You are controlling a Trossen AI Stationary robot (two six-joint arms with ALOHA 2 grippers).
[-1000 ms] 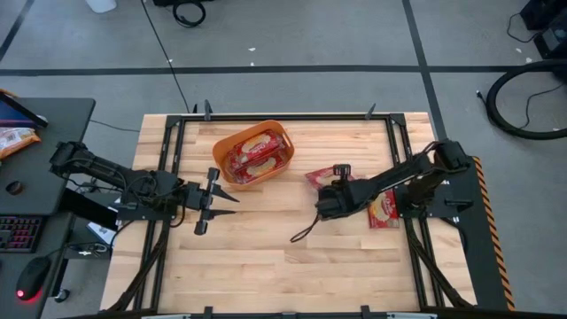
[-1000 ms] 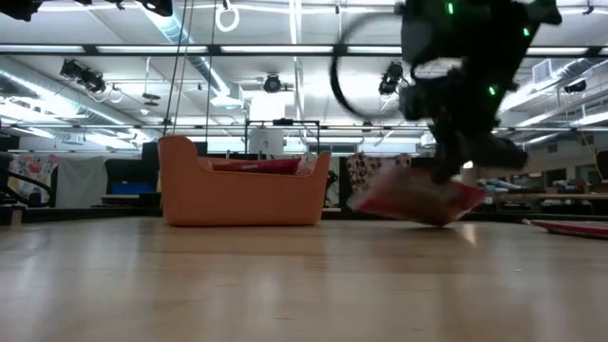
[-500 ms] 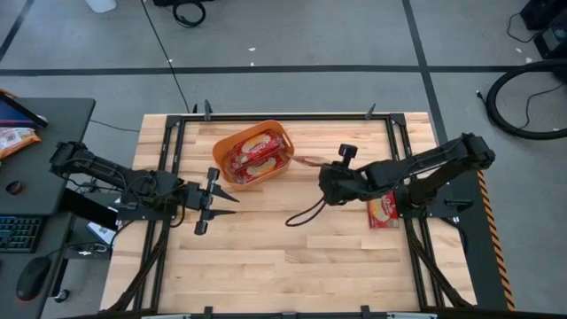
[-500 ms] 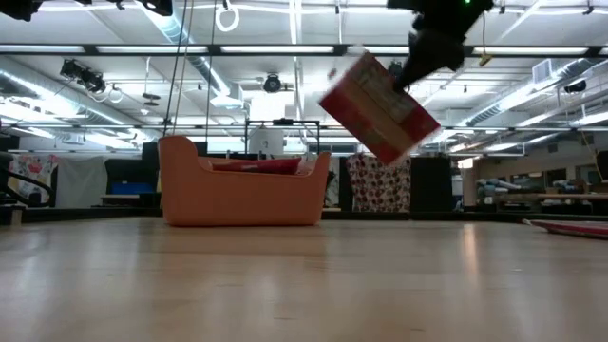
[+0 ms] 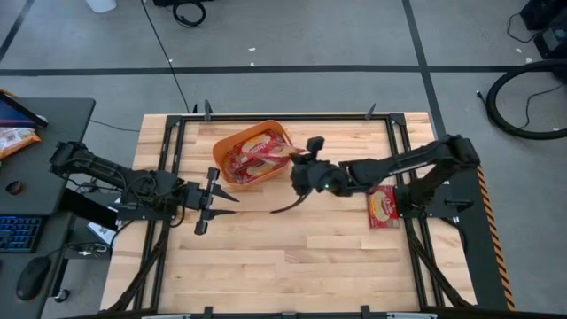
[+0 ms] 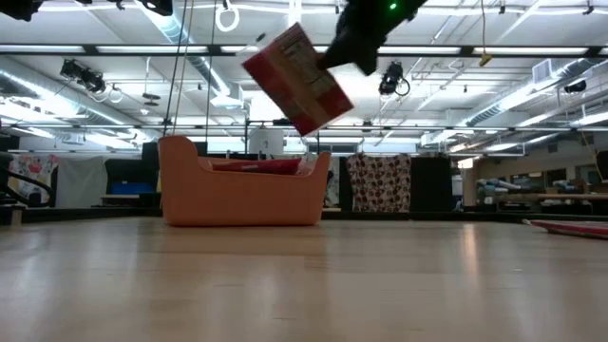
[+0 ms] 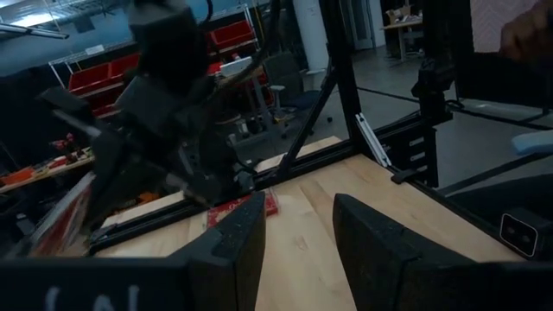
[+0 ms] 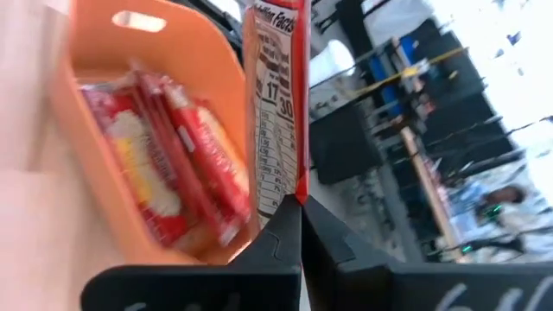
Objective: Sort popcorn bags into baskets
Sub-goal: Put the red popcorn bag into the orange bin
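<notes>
A flat red popcorn packet with a cream panel (image 6: 296, 80) is held edge-on in the clamped right gripper (image 5: 302, 158), aloft beside the rim of the orange plastic basket (image 5: 225, 171), where several packets are already stacked. One more red packet (image 5: 384, 208) is left lying on the wooden worktop (image 5: 292, 257). The left gripper (image 5: 226, 200) is parked nearby, fingers apart.
</notes>
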